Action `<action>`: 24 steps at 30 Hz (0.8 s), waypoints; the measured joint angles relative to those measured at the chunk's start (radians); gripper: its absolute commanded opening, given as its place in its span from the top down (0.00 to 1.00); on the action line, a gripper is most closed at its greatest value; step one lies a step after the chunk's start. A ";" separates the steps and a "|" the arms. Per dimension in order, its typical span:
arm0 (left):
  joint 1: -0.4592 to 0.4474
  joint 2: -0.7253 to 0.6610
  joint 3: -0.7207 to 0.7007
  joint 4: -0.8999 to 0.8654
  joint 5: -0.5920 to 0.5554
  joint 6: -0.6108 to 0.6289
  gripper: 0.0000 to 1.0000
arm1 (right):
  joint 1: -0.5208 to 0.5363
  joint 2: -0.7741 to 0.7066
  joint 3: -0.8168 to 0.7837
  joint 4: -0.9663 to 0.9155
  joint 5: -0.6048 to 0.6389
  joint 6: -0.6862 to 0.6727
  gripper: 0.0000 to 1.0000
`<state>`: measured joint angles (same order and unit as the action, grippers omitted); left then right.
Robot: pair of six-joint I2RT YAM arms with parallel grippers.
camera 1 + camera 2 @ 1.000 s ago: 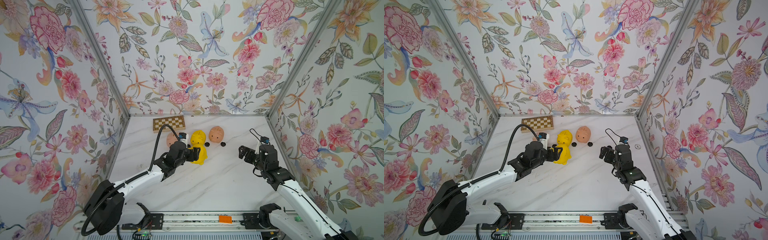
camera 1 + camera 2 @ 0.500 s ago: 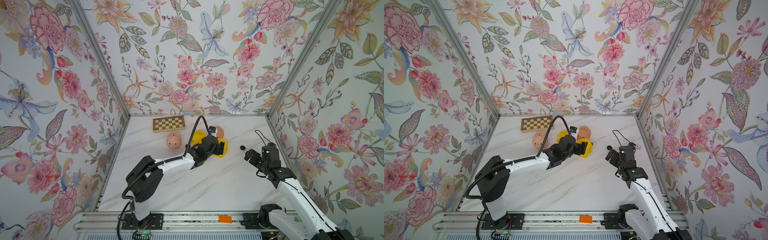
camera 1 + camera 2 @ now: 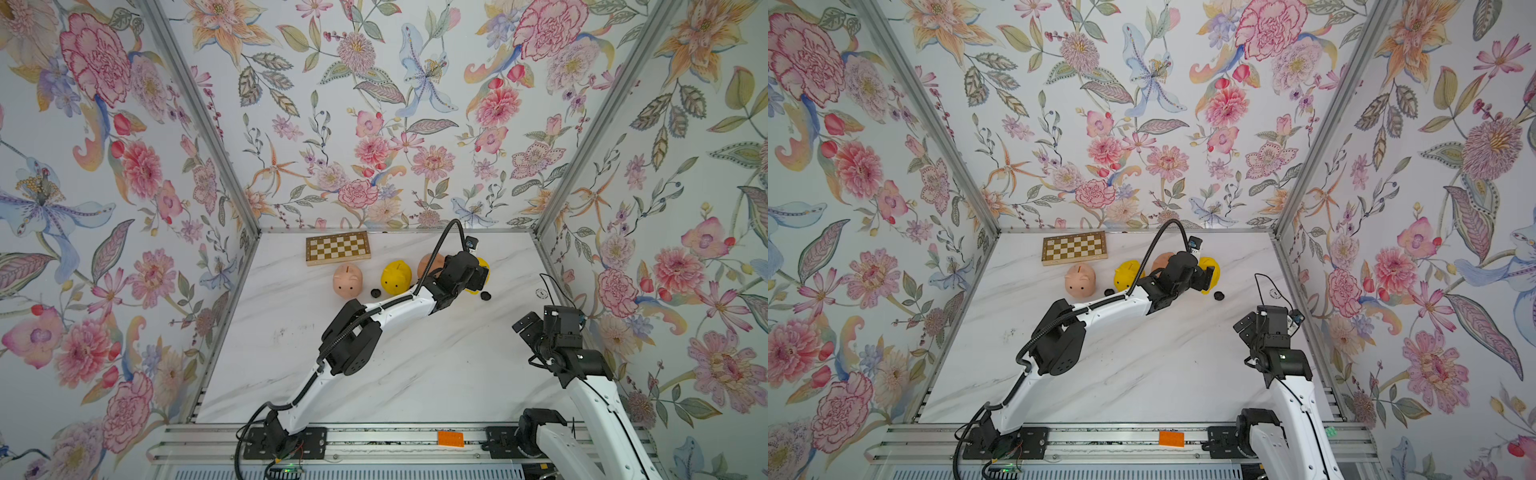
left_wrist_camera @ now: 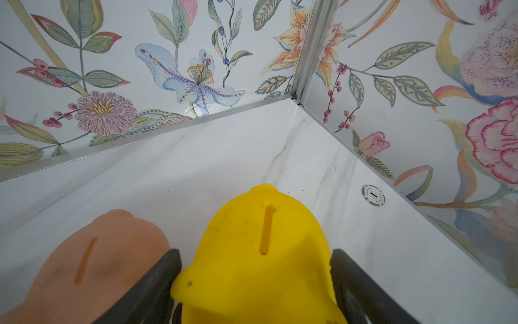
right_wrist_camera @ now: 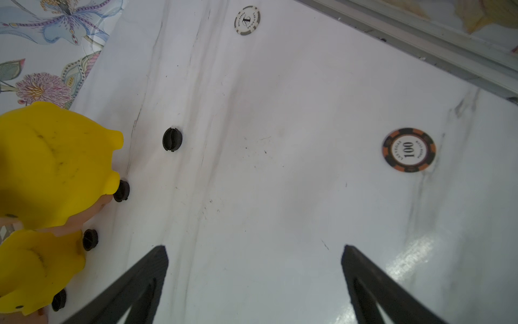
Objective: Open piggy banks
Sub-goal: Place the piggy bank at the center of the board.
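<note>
Several piggy banks stand in a row near the back wall: a pink one, a yellow one, and a second pink one partly hidden behind my left arm. My left gripper is shut on another yellow piggy bank at the row's right end, slot side showing. Loose black plugs lie in front of the row. My right gripper hangs open and empty by the right wall.
A chessboard lies at the back left. A white poker chip and an orange-black chip lie near the right wall. The back right corner of the enclosure is close to the held pig.
My left arm has carried the yellow piggy bank from the row's left side to its right end. The right gripper has drawn back toward the right wall, still open.
</note>
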<state>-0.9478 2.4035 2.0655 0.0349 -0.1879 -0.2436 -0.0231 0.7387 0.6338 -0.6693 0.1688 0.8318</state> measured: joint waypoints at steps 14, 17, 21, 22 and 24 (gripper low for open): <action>-0.024 0.224 0.231 -0.058 -0.102 0.072 0.46 | -0.011 -0.095 -0.035 -0.023 -0.101 -0.018 0.01; -0.025 0.225 0.237 -0.059 -0.111 0.074 0.34 | -0.011 -0.106 -0.042 -0.022 -0.121 -0.024 0.01; -0.025 0.225 0.242 -0.059 -0.115 0.075 0.07 | -0.011 -0.108 -0.042 -0.014 -0.143 -0.031 0.01; -0.025 0.225 0.242 -0.060 -0.116 0.078 0.02 | -0.011 -0.108 -0.042 -0.014 -0.147 -0.032 0.01; -0.025 0.225 0.243 -0.059 -0.121 0.080 0.01 | -0.011 -0.108 -0.042 -0.011 -0.158 -0.035 0.01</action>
<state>-0.9730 2.6286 2.3085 -0.0242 -0.3084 -0.1635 -0.0345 0.6308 0.5919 -0.6800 0.0105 0.7967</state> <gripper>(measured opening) 0.977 0.987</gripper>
